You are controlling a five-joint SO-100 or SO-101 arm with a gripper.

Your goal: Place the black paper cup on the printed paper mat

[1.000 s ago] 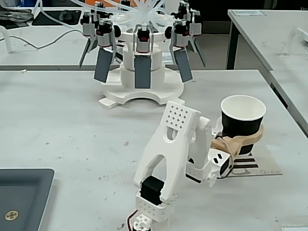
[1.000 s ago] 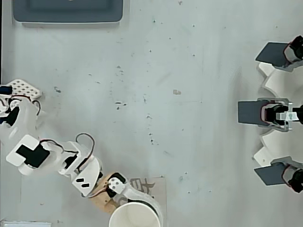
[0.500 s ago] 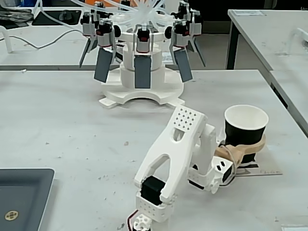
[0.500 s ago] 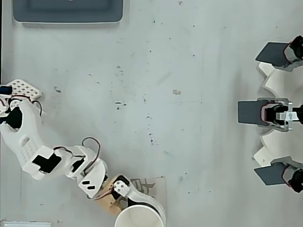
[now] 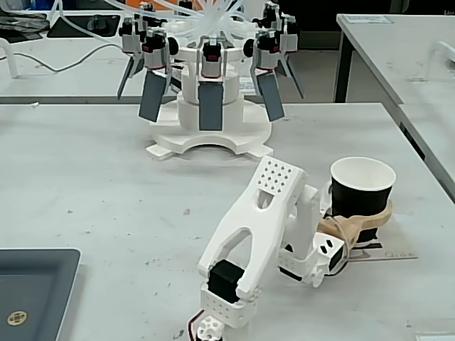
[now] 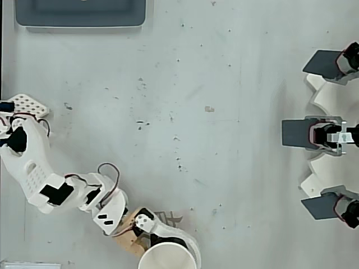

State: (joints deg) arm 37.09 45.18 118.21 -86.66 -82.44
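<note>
While most of both pictures is bare tabletop, these lines run from the biggest thing to the smallest.

Table: one, flat and matte pale grey, flecked with small dark marks; it fills the overhead view.

Machine: one round white plastic stand at the upper middle of the fixed view, ringed with dark grey flat paddles and clear tubes; three paddles show at the right edge of the overhead view.

Arm: one, of white printed plastic with black motor blocks, a grid of small holes on one link and thin wires; it runs from the bottom middle toward the lower right in the fixed view.

Tray: one, dark grey with rounded corners and a raised rim, at the upper left of the overhead view and the lower left of the fixed view.

Cup: one tapered paper cup, matte black outside, white inside with a white rolled rim, upright at the lower right of the fixed view and cut by the bottom edge of the overhead view.

Gripper: one; its tan curved finger and white finger wrap the cup's lower wall, clasping it.

Mat: one flat beige sheet, mostly hidden under gripper and cup; a grey printed mark shows. The cup is over it; whether it touches cannot be told.
</note>
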